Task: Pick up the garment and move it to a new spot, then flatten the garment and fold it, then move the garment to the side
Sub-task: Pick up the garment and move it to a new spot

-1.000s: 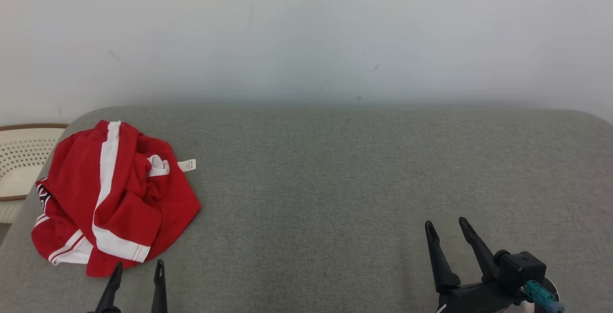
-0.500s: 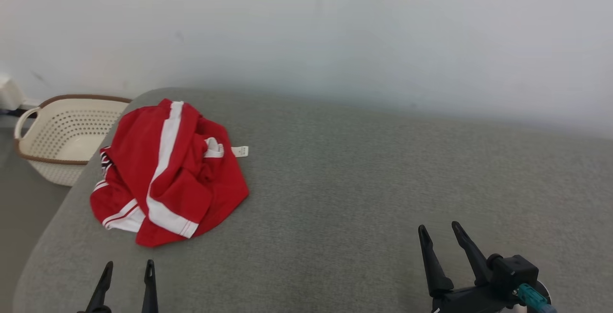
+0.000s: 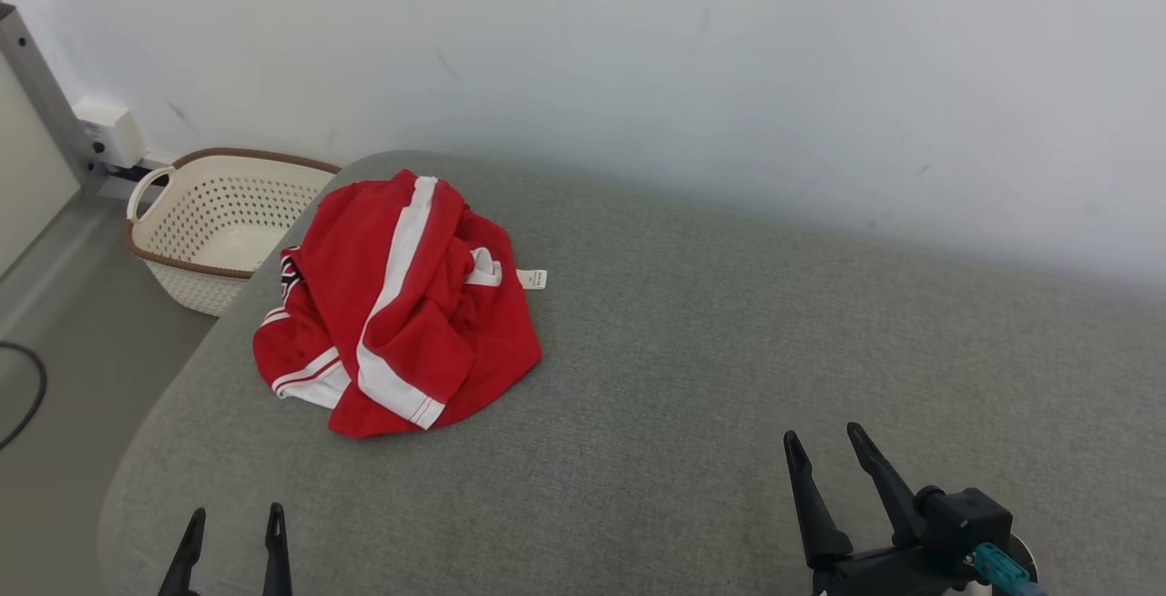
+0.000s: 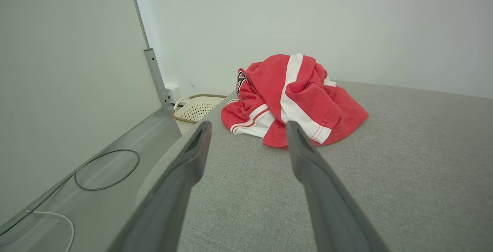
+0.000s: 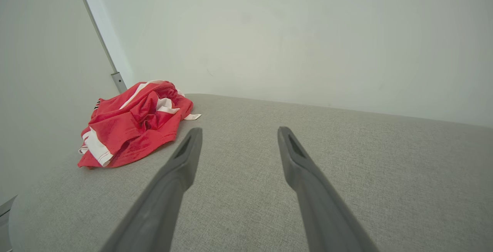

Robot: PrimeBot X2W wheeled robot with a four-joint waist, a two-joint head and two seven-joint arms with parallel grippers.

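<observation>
I have a pale wall across the back of the head view. Below it is a broad grey fabric-covered surface with rounded corners. Grey floor shows off the surface's left edge.

The garment is red with white stripes. It lies crumpled in a heap on the far-left part of the surface, close to the rounded corner and touching neither gripper. Through the left wrist camera I see the heap straight ahead, past the fingertips.

On the floor just beyond that corner stands a cream perforated basket with a brown rim, close to the garment but off the surface.

My right gripper sits at the lower right of the head view, well apart from the garment. Its two dark fingers are spread, and in its own wrist view they point over bare grey fabric, with the heap off to the left.

My left gripper shows at the lower left, near the surface's near-left edge. Its fingers are likewise spread, with a gap of bare fabric between them and the garment's near hem.

A dark cable curves across the floor at the far left. A small white label sticks out from the heap's right side and lies flat on the surface.
</observation>
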